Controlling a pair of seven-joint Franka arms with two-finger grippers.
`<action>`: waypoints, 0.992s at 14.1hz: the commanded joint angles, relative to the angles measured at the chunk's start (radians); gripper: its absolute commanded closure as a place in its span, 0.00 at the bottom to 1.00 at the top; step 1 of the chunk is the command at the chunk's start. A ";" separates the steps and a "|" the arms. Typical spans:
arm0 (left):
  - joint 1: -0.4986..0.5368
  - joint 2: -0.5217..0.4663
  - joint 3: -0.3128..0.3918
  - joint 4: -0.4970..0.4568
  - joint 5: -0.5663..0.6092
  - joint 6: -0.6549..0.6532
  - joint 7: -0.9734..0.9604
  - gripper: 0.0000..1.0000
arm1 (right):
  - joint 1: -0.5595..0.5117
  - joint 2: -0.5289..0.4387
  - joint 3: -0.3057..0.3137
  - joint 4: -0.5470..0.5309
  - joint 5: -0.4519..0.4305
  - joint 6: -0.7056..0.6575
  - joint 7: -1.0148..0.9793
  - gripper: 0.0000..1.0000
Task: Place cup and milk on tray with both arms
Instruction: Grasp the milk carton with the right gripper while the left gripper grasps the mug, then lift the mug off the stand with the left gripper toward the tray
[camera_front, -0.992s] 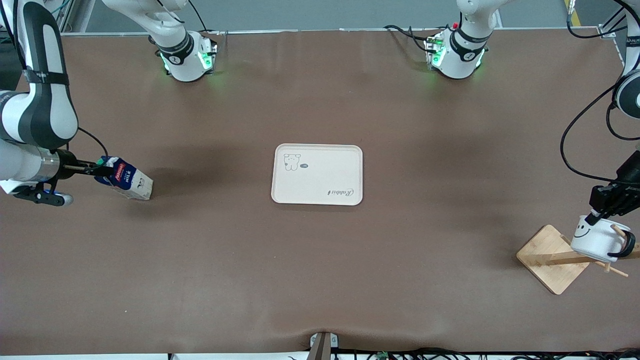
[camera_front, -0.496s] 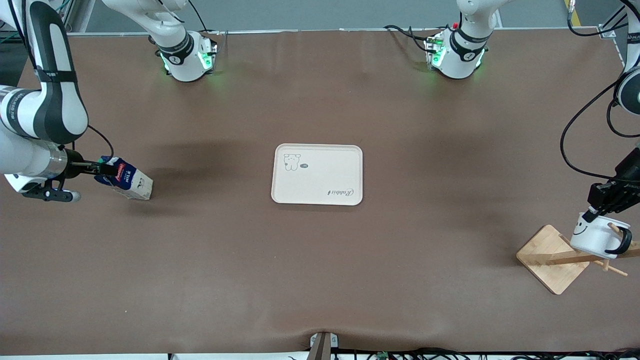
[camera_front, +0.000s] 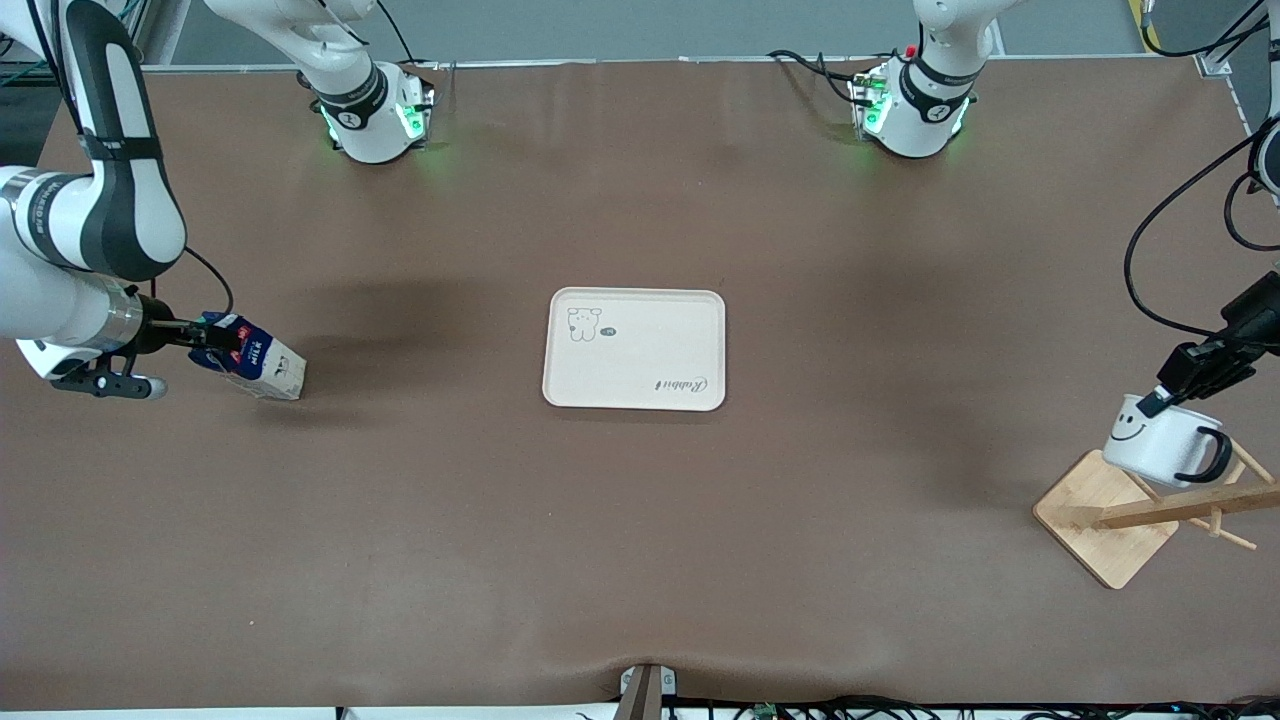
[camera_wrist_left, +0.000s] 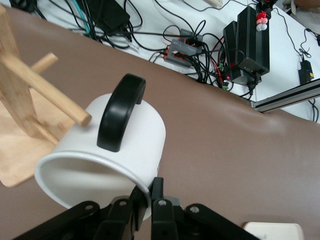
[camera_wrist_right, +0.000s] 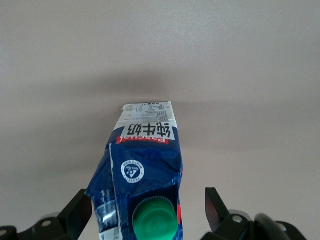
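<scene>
The white smiley cup (camera_front: 1160, 445) hangs tilted in the air over the wooden rack (camera_front: 1105, 515), clear of its pegs. My left gripper (camera_front: 1160, 400) is shut on the cup's rim; the left wrist view shows one finger inside and one outside the rim of the cup (camera_wrist_left: 125, 145). The blue and white milk carton (camera_front: 252, 360) stands on the table toward the right arm's end. My right gripper (camera_front: 205, 338) is open around its green-capped top (camera_wrist_right: 154, 217), with a gap at one finger (camera_wrist_right: 215, 207). The cream tray (camera_front: 635, 348) lies empty at mid-table.
The rack's wooden pegs (camera_wrist_left: 55, 97) stick out close beside the cup. The rack's square base (camera_front: 1090, 500) sits near the table edge at the left arm's end. Cables and power boxes (camera_wrist_left: 247, 45) lie off the table's edge. A corner of the tray (camera_wrist_left: 272, 231) shows in the left wrist view.
My left gripper has lifted the cup off the rack peg, up and toward the tray. My right arm has shifted slightly closer around the milk carton, which has not moved.
</scene>
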 joint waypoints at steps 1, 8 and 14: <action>0.006 -0.039 -0.012 -0.006 0.006 -0.052 -0.095 1.00 | -0.022 -0.033 0.011 -0.036 0.000 0.028 -0.013 0.00; 0.001 -0.070 -0.136 0.011 0.169 -0.080 -0.460 1.00 | -0.028 -0.031 0.013 -0.037 0.012 0.024 -0.013 0.42; -0.007 -0.046 -0.343 0.028 0.319 -0.066 -0.897 1.00 | -0.028 -0.034 0.011 -0.030 0.012 0.017 -0.013 0.66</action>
